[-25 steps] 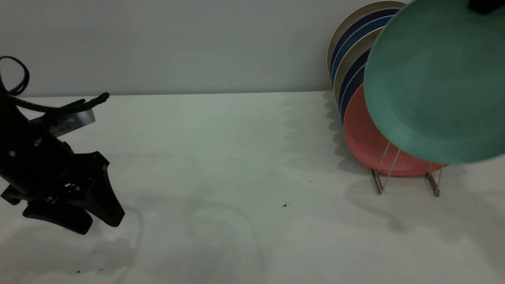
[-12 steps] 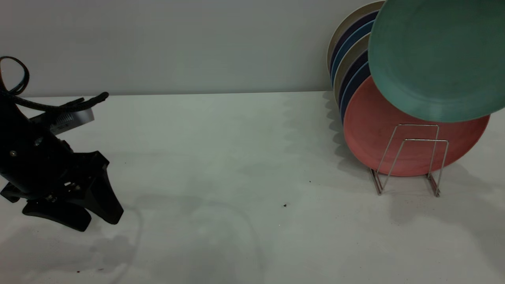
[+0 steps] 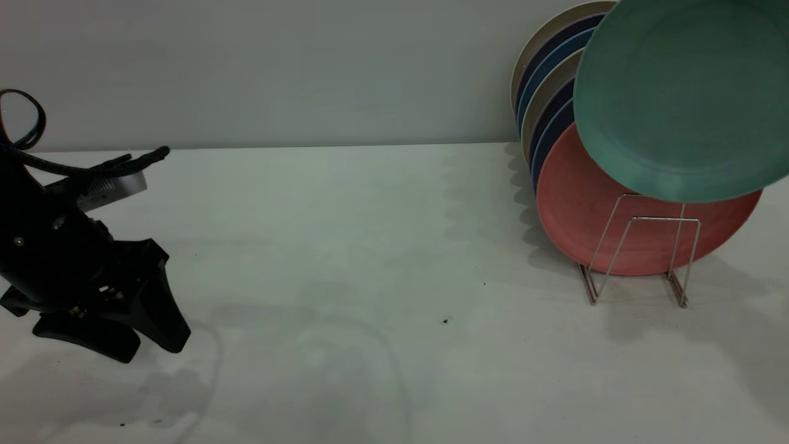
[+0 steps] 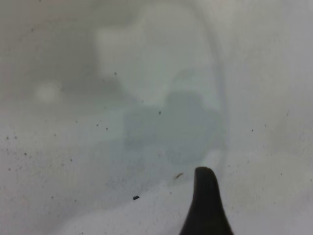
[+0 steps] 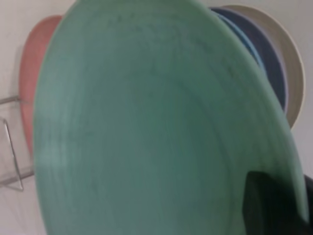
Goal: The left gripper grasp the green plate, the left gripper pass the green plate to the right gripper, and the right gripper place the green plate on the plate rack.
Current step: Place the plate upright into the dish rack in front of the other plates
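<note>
The green plate hangs tilted in the air at the upper right, in front of the racked plates and above the front loops of the plate rack. Its lower rim overlaps the salmon-pink plate. The right gripper is out of the exterior view. In the right wrist view the right gripper is shut on the rim of the green plate, which fills that view. The left gripper is low over the table at the far left, open and empty. One of its fingers shows over bare table.
The rack holds the salmon-pink plate in front, and behind it several blue and beige plates leaning against the wall. The white table runs between the left gripper and the rack, with a small dark speck.
The green plate rose clear of the rack's front loops, then dropped slightly and shifted a little left. The left gripper has barely moved.
</note>
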Available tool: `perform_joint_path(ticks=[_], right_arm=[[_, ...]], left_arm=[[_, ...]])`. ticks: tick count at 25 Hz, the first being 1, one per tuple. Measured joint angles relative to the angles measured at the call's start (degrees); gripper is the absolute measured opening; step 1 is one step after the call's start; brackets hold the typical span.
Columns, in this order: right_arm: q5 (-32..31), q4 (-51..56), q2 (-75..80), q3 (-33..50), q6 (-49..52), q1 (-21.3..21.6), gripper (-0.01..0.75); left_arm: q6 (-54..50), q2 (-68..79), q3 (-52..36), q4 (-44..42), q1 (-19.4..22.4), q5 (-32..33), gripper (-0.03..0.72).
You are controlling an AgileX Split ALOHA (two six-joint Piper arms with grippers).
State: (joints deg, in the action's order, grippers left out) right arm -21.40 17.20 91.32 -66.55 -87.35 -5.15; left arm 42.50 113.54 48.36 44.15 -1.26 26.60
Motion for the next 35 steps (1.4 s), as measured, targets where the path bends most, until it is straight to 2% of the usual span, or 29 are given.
perform_joint_path(ticks=[35], right_arm=[[0.90,5.83,6.77,0.00,-0.09,0.00,0.046]], left_arm=[[-0.09,0.00,0.00,-0.24,0.00,0.04,0.559]])
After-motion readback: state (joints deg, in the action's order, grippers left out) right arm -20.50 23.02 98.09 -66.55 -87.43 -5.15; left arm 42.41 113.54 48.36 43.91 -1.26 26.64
